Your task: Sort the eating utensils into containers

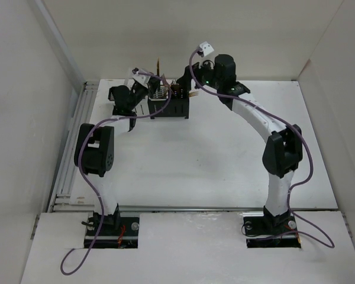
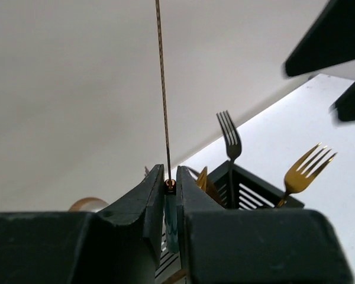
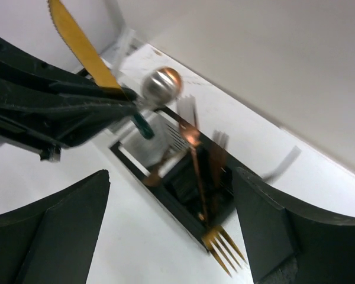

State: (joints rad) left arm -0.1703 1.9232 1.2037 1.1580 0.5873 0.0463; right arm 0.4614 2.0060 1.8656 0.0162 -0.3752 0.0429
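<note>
My left gripper (image 2: 169,177) is shut on the dark teal handle of a gold knife (image 2: 161,89), whose blade points straight up. In the top view this knife (image 1: 158,65) stands above the containers (image 1: 173,107), with the left gripper (image 1: 149,86) over them. My right gripper (image 3: 171,174) is open over a black container (image 3: 183,204), nothing between its fingers (image 3: 65,225). A gold fork (image 3: 223,248) leans out of that container, tines out past its right end. A dark fork (image 2: 229,137) and a gold fork (image 2: 307,168) stand upright in the black container (image 2: 257,192). A round spoon bowl (image 3: 161,84) shows blurred.
White walls close in the table on the left, back and right. A white slotted container (image 1: 158,96) stands against the black one. Purple cables (image 1: 254,109) loop along both arms. The two grippers are close together above the containers.
</note>
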